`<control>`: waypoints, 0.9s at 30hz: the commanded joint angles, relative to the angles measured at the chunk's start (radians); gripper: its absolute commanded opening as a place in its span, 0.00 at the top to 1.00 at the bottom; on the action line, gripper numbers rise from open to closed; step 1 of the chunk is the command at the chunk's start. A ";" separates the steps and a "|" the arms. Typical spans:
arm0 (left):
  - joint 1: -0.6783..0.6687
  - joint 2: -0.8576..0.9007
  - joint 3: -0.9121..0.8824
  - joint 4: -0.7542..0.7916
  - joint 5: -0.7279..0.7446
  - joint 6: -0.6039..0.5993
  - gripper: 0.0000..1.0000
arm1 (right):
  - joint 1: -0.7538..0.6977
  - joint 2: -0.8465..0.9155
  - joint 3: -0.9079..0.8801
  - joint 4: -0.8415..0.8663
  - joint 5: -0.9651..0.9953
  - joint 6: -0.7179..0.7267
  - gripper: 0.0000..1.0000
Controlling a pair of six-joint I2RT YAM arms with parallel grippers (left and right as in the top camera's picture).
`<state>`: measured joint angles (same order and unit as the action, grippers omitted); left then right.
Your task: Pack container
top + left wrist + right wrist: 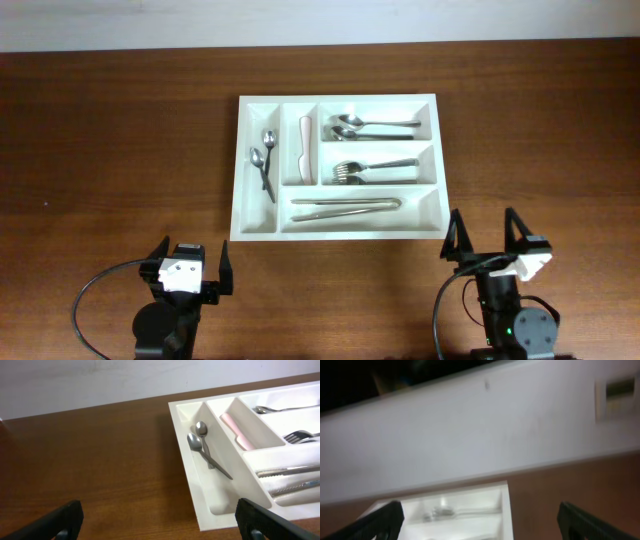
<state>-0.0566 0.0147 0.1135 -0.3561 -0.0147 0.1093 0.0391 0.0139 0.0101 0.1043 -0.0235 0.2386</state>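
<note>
Ahead of the gaping, empty left claw and right claw lies the container, seemingly untouched.

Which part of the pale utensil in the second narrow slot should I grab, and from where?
Take the pale utensil around its middle, straight down from above, probably with the left end effector. It lies flat, lengthwise in the container, with walls close on both sides, so fingers should straddle its narrow width.
</note>
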 commanded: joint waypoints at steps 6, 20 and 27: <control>0.005 -0.010 -0.005 -0.001 -0.007 0.013 0.01 | 0.006 -0.011 -0.005 -0.183 0.010 0.002 0.01; 0.005 -0.010 -0.005 -0.001 -0.007 0.013 0.01 | 0.006 -0.011 -0.005 -0.183 0.010 0.003 0.01; 0.005 -0.010 -0.005 -0.001 -0.007 0.013 0.01 | 0.006 -0.011 -0.005 -0.183 0.010 0.003 0.01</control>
<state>-0.0566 0.0147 0.1135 -0.3561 -0.0147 0.1093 0.0391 0.0139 0.0101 -0.0715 -0.0235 0.2390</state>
